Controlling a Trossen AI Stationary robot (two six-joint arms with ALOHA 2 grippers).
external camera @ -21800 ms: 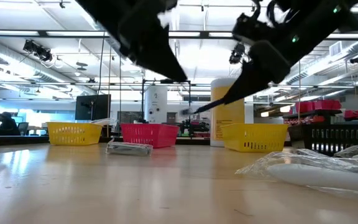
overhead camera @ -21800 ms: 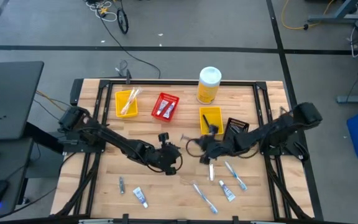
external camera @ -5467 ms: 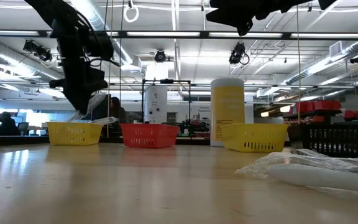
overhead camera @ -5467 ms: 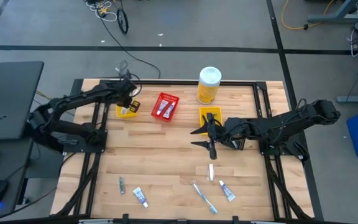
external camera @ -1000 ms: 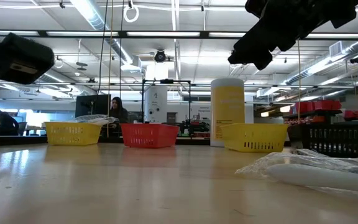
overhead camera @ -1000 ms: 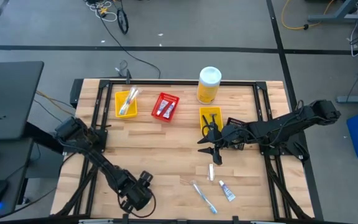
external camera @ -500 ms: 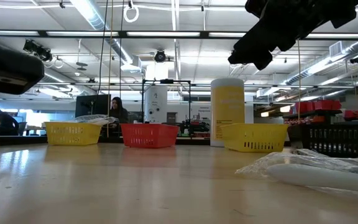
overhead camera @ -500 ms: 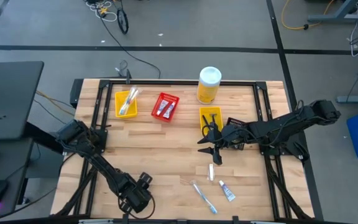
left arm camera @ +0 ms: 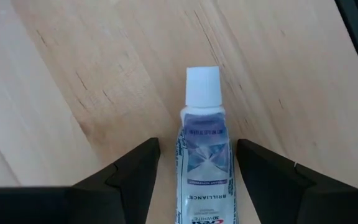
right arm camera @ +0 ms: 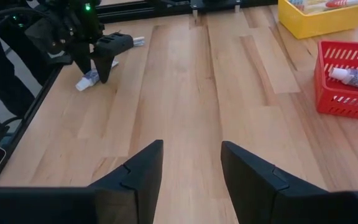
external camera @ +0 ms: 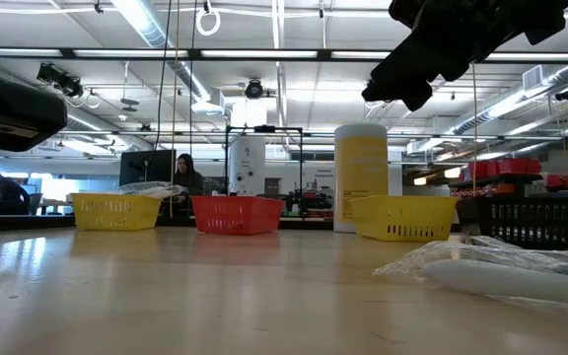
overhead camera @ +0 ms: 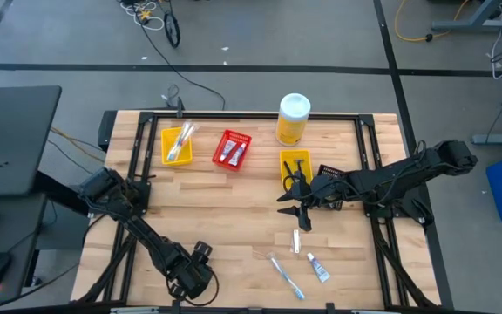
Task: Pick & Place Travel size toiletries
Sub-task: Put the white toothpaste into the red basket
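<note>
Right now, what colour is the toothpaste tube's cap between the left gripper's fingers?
White cap, clearest in the left wrist view.

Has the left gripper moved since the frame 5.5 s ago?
Yes. The left gripper went from over the yellow bin at the table's far side to the near edge, straddling a toothpaste tube.

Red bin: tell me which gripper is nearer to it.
Right. The right gripper hangs open over mid-table, a short way toward the front from the red bin. The left gripper is open at the front edge, straddling a toothpaste tube, much farther off.
</note>
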